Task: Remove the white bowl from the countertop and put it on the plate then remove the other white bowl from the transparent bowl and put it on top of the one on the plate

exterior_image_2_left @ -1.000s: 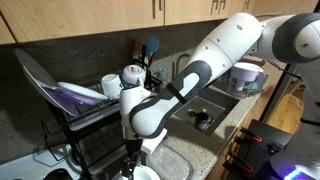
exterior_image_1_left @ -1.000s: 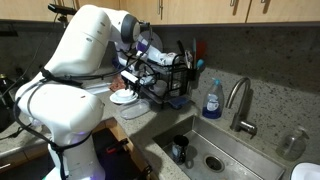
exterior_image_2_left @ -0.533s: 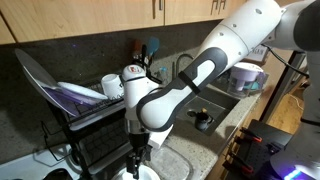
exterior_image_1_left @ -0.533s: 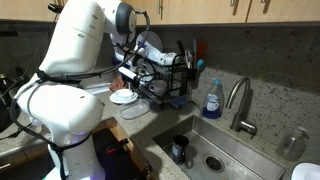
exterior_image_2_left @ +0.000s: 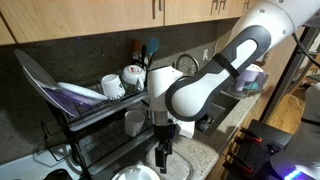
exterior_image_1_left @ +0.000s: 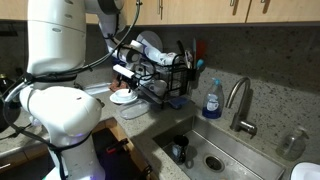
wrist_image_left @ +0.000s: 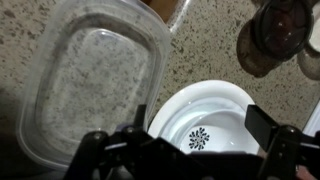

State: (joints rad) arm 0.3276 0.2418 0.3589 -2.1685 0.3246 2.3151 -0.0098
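White bowl (wrist_image_left: 205, 125) beside transparent bowl (wrist_image_left: 95, 90) (dish rack (exterior_image_1_left: 166, 84) nr).

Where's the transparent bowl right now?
In the wrist view, the transparent bowl sits on the speckled countertop at left, close beside the white bowl at lower right.

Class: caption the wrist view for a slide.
Open gripper over white bowl beside clear container on speckled countertop.
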